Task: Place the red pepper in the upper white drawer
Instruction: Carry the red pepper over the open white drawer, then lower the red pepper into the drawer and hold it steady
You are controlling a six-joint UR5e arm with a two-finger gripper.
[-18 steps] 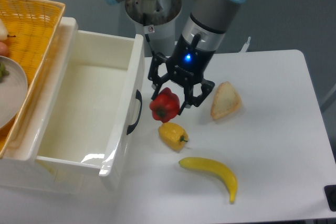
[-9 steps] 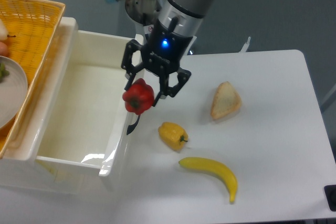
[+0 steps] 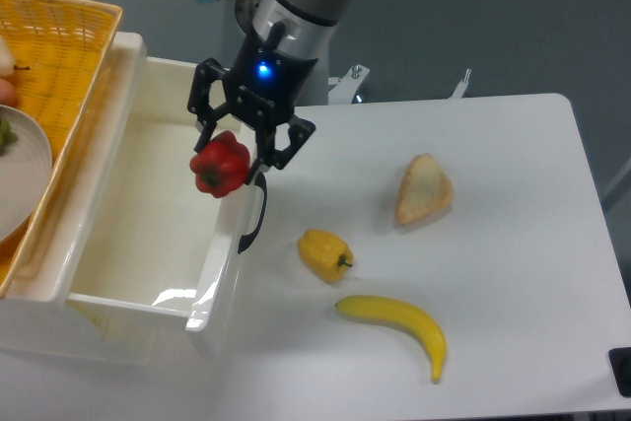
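Shifted left, the fingers (image 3: 225, 158) clamp the red pepper (image 3: 220, 165) between them over the upper white drawer (image 3: 148, 214).

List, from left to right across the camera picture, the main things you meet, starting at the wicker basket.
Yellow wicker basket → glossy white box drawer → glossy red bell pepper held in the black pincer → small yellow pepper → curved yellow banana → tan wedge of bread.
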